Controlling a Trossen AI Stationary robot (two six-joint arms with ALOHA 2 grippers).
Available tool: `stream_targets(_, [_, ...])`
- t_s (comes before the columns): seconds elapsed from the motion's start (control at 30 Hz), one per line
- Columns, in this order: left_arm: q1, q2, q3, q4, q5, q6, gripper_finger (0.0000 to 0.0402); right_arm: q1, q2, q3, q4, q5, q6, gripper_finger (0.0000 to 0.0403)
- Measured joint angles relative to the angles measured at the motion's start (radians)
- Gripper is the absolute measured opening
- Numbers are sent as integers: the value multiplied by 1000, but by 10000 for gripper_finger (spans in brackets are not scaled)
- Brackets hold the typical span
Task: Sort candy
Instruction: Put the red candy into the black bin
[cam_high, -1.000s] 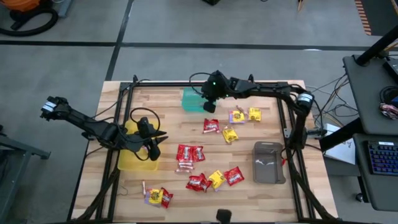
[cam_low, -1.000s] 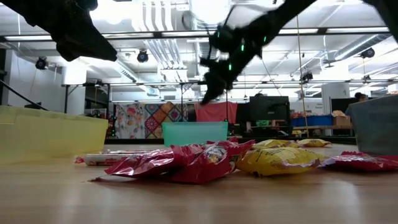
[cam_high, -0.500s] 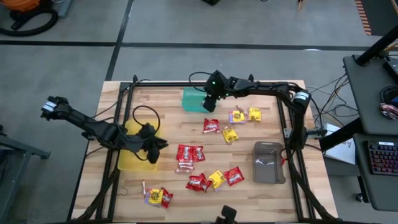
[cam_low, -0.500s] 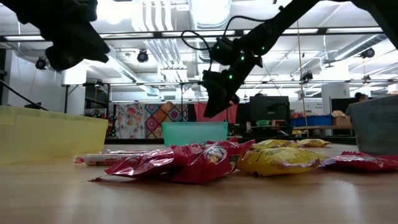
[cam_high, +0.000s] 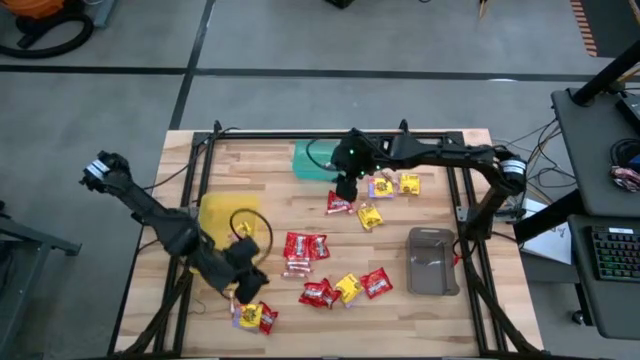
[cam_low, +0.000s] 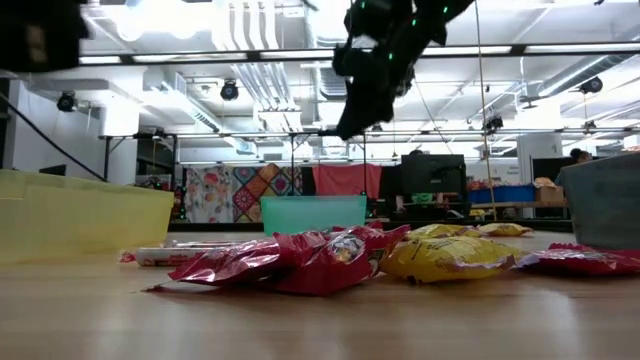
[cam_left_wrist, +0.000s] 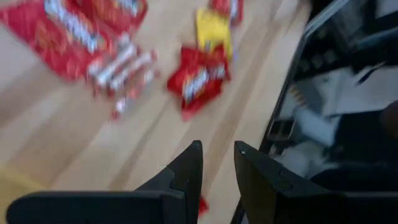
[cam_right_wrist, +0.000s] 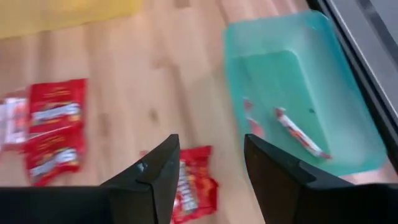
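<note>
The candy lies loose on the wooden table: red packets (cam_high: 305, 245), yellow packets (cam_high: 370, 216), and a small mixed heap (cam_high: 256, 316) near the front left. My right gripper (cam_high: 346, 190) hangs open above a red packet (cam_right_wrist: 193, 184), just beside the green tray (cam_right_wrist: 298, 93), which holds tiny twisted rolls (cam_right_wrist: 297, 133). My left gripper (cam_high: 247, 288) hovers between the yellow tray (cam_high: 220, 214) and the front-left heap. In its wrist view its fingers (cam_left_wrist: 217, 163) stand a little apart with nothing between them.
A grey tray (cam_high: 432, 262) stands at the right. More red and yellow packets (cam_high: 345, 288) lie near the front middle, and others (cam_high: 395, 185) at the far right. A black frame rail (cam_high: 462, 200) borders the table.
My left gripper has left the yellow tray and gone toward the table's near edge, close to the front-left heap. My right gripper has drawn away from the green tray toward the near right, and now hangs over the red packet beside it.
</note>
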Motion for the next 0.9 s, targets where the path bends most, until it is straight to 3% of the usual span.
stream_targets(0.1, [-58, 109, 124, -140, 27, -13, 77, 44, -28, 0, -2, 0, 0, 166])
stream_targets(0.23, [-157, 254, 253, -289, 78, 111, 77, 91, -49, 0, -3, 0, 0, 167])
stream_targets(0.43, [-259, 405, 322, -388, 86, 145, 77, 136, -55, 0, -20, 1, 0, 167])
stream_targets(0.7, [-289, 469, 355, -393, 152, 168, 77, 164, -55, 0, -109, 1, 54, 164])
stream_targets(0.9, [-283, 394, 356, -401, 150, 216, 77, 202, -59, 0, -317, -8, 136, 164])
